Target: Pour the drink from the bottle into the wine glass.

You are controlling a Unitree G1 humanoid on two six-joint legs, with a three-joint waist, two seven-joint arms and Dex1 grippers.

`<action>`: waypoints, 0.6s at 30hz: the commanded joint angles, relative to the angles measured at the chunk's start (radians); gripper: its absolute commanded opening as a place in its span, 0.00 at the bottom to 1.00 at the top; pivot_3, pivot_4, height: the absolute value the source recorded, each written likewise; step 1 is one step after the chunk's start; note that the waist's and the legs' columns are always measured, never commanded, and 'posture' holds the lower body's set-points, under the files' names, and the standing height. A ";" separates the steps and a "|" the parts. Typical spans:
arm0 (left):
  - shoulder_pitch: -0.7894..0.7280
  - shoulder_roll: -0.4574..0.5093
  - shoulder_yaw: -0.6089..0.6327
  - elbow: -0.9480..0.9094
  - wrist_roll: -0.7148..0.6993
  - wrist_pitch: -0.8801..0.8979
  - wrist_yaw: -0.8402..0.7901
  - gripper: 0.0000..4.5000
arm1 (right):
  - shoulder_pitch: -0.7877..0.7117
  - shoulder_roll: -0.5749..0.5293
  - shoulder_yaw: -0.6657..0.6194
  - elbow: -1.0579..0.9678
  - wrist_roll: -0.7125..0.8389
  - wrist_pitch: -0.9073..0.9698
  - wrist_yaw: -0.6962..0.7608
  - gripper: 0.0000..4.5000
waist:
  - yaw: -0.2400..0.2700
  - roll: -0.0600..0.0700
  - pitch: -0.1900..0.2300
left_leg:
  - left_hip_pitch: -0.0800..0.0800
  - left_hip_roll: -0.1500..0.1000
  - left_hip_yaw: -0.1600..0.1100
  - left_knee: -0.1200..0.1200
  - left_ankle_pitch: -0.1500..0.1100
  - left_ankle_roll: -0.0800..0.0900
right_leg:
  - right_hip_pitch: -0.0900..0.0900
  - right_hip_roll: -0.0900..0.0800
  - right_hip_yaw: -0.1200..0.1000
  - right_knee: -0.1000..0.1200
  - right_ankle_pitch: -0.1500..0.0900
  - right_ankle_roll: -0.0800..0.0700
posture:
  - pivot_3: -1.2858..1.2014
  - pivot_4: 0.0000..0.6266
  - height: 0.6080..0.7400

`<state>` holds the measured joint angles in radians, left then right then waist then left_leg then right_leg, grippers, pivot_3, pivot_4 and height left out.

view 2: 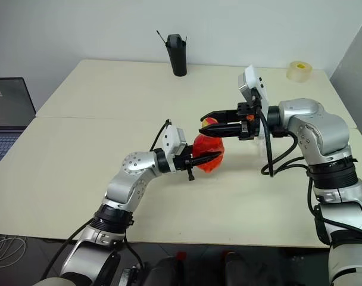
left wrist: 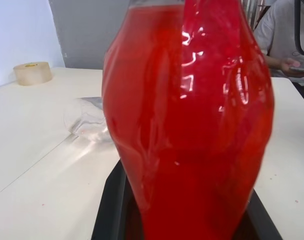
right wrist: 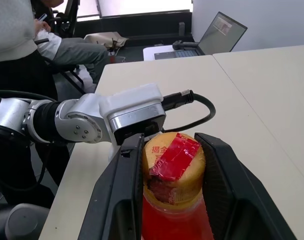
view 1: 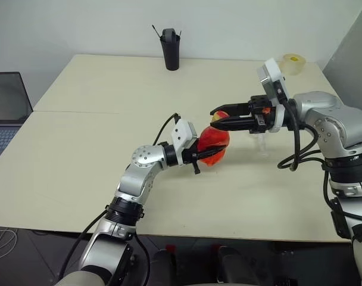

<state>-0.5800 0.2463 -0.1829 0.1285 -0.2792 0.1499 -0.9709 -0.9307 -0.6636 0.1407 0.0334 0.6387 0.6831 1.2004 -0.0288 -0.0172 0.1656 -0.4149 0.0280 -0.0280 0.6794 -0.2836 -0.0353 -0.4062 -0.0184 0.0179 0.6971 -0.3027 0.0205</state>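
The left tool [view 1: 206, 156] is clamped around the red-filled bottle [view 1: 213, 145], held above the desk [view 1: 97, 149], the right tool [view 1: 219, 119] pinches its cap [right wrist: 175, 156], and the wine glass [left wrist: 87, 120] stands just behind.

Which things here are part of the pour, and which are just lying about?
Job: bottle of red drink, held by left gripper; right gripper around its cap; wine glass.
Lying about: black holder, tape roll, laptop.
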 commanded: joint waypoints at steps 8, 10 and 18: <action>0.019 0.020 0.008 -0.010 -0.018 0.002 -0.016 0.17 | 0.019 -0.028 -0.062 -0.197 -0.055 0.036 -0.143 0.27 | 0.000 0.000 0.000 | 0.000 0.000 0.000 0.000 0.000 0.000 | 0.000 0.000 0.000 0.000 0.000 0.000 | 0.52 0.24 1.00; 0.018 0.019 0.006 -0.009 -0.019 0.001 -0.016 0.17 | 0.021 -0.021 -0.057 -0.212 -0.056 0.063 -0.176 0.27 | 0.000 0.000 0.000 | 0.000 0.000 0.000 0.000 0.000 0.000 | 0.000 0.000 0.000 0.000 0.000 0.000 | 0.52 0.24 1.00; 0.016 0.017 0.000 -0.005 -0.018 -0.006 -0.016 0.17 | 0.020 -0.003 -0.069 -0.235 -0.020 0.142 -0.229 0.44 | 0.000 0.000 0.000 | 0.000 0.000 0.000 0.000 0.000 0.000 | 0.000 0.000 0.000 0.000 0.000 0.000 | 0.52 0.24 1.00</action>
<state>-0.5615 0.2682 -0.1820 0.1389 -0.2866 0.1498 -0.9753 -0.8853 -0.6630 0.1347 -0.1696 0.6106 0.8227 0.9970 -0.0287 -0.0172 0.1656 -0.4149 0.0278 -0.0281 0.6795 -0.2837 -0.0352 -0.4062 -0.0184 0.0180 0.6973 -0.3027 0.0205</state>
